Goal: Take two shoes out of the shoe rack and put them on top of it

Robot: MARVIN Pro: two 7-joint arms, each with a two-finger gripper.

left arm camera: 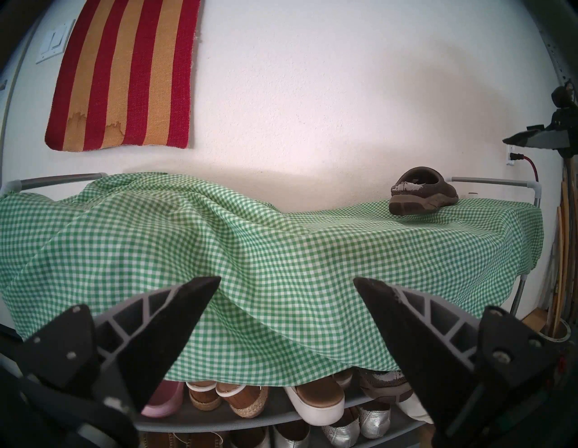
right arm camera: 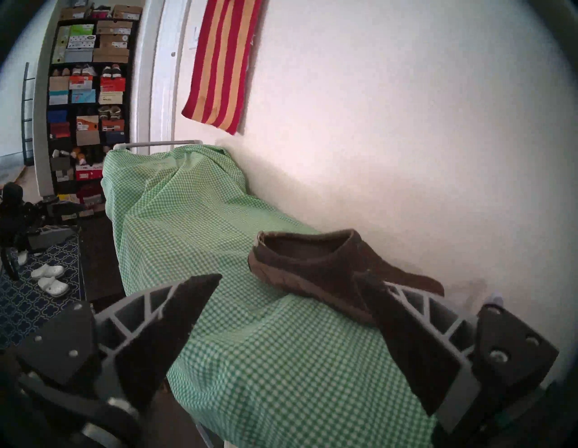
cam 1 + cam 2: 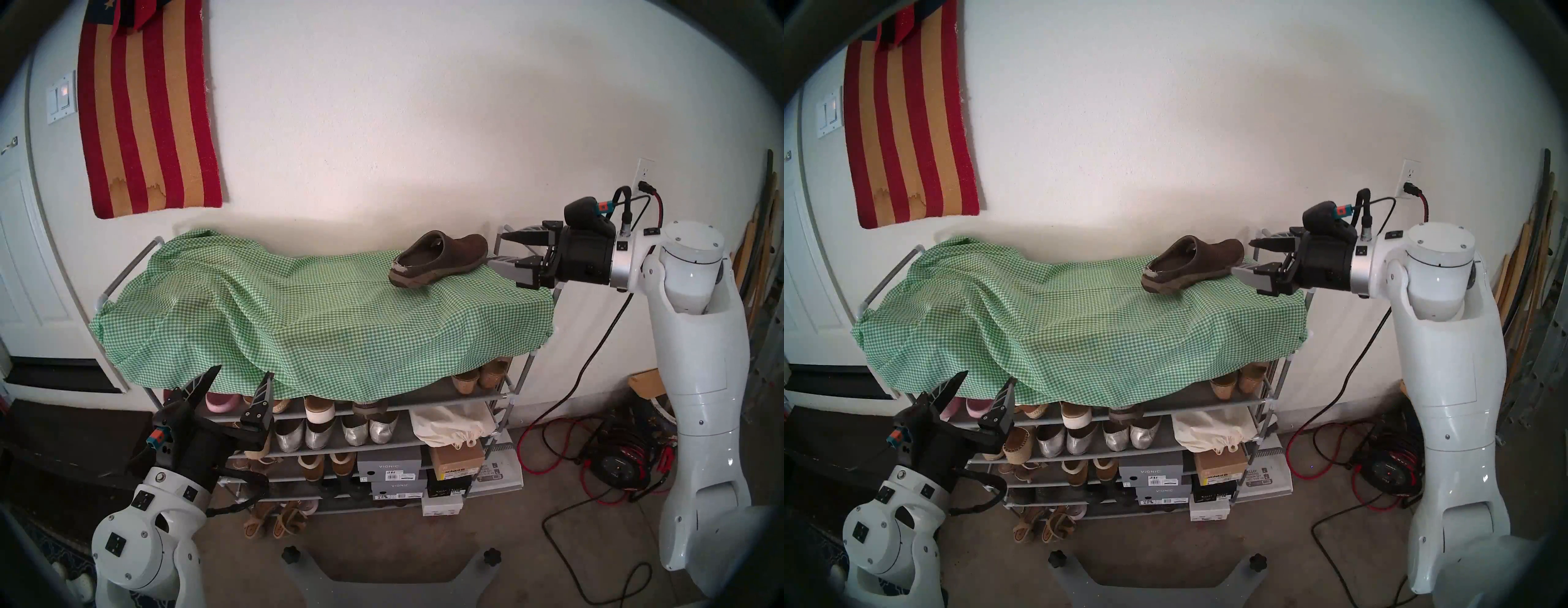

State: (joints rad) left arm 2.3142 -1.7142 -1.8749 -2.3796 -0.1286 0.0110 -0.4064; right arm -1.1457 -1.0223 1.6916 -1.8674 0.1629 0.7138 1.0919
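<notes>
One dark brown clog (image 3: 439, 259) lies on the green-white gingham cloth (image 3: 297, 305) on top of the shoe rack (image 3: 445, 398), at its right end, toe to the right. My right gripper (image 3: 496, 248) is open and empty just right of its toe, one finger beside the toe in the right wrist view (image 2: 287, 276). The second clog (image 1: 384, 383) sits on the upper shelf, mostly hidden under the hanging cloth edge. My left gripper (image 3: 244, 371) is open and empty in front of the rack's left part, at the cloth's lower edge.
Silver flats (image 3: 335, 431), espadrille sandals (image 3: 479, 375), a white cloth bag (image 3: 449, 424) and shoe boxes (image 3: 390, 467) fill the shelves. Cables and a cord reel (image 3: 619, 463) lie on the floor at the right. The wall stands right behind the rack.
</notes>
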